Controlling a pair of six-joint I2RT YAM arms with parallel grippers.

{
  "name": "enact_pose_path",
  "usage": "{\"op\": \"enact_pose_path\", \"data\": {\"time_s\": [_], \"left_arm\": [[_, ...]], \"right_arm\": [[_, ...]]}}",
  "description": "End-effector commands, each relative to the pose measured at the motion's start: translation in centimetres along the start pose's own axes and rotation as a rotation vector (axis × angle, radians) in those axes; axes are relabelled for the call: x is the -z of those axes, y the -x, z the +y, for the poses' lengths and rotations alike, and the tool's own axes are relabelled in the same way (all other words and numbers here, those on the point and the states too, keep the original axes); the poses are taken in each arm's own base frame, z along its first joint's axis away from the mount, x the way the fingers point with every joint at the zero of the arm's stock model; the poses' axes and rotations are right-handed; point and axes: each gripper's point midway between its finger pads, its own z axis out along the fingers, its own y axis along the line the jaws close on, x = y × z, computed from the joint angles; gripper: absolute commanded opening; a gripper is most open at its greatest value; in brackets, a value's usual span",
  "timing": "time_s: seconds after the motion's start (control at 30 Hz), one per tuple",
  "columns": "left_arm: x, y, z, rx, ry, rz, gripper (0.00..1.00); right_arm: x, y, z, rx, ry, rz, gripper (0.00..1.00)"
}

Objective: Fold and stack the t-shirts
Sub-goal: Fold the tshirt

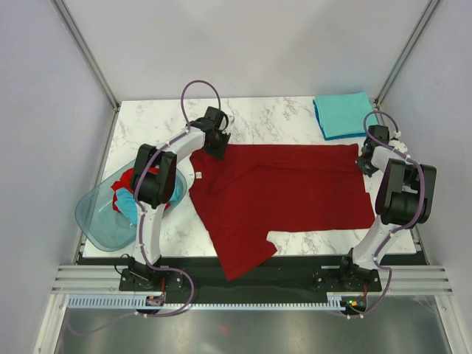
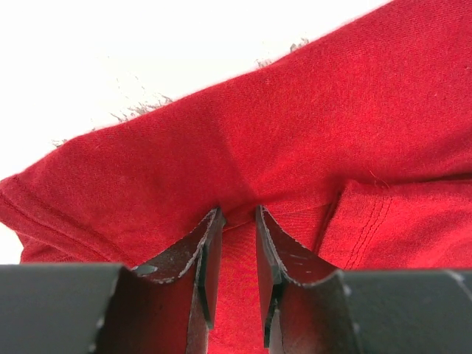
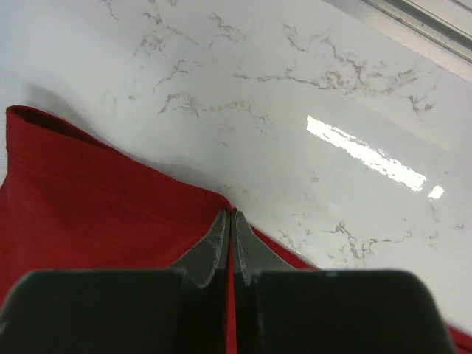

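Observation:
A dark red t-shirt (image 1: 280,188) lies spread flat across the marble table, one sleeve hanging over the near edge. My left gripper (image 1: 216,144) is at the shirt's far left corner. In the left wrist view its jaws (image 2: 237,212) stand apart, open, pressed down on the red cloth (image 2: 295,133), with a strip of fabric between them. My right gripper (image 1: 366,164) is at the far right corner. In the right wrist view it (image 3: 231,212) is shut on the shirt's edge (image 3: 88,206), a thin red line showing between the fingers.
A folded teal t-shirt (image 1: 344,114) lies at the back right corner of the table (image 1: 147,125). A translucent blue-green basin (image 1: 99,217) at the left edge holds crumpled red (image 1: 133,179) and teal (image 1: 127,203) shirts. Metal frame posts stand at both back corners.

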Motion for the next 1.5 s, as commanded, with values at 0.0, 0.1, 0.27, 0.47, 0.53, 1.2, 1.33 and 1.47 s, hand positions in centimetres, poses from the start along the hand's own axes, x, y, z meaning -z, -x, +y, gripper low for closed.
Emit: {"op": "enact_pose_path", "data": {"time_s": [0.0,0.1,0.27,0.47,0.53,1.2,1.33,1.47], "left_arm": [[0.7,-0.3,-0.3,0.029,0.002,0.012,0.33],[2.6,1.5,-0.9,0.005,-0.021,-0.042,0.33],[6.2,4.5,-1.8,-0.024,-0.059,-0.139,0.36],[6.1,4.2,-2.5,-0.016,-0.08,-0.132,0.36],[5.0,3.4,-2.1,-0.015,-0.065,-0.104,0.36],[0.0,1.6,-0.9,0.017,-0.047,-0.019,0.35],[5.5,5.1,-1.2,0.014,-0.045,-0.142,0.37],[12.5,6.7,-2.2,0.02,-0.052,-0.264,0.42]], "right_arm": [[0.7,2.3,1.3,-0.012,0.054,-0.06,0.08],[1.9,3.5,2.3,0.007,0.095,-0.067,0.26],[4.3,5.0,5.9,0.068,0.24,-0.061,0.33],[2.8,2.7,9.8,0.134,0.369,0.01,0.3],[2.1,2.3,10.4,0.125,0.382,0.03,0.28],[-2.6,3.7,11.5,0.07,0.389,-0.056,0.32],[0.3,5.5,11.6,0.062,0.405,-0.081,0.34],[3.8,7.0,11.4,0.048,0.403,-0.079,0.35]]}}
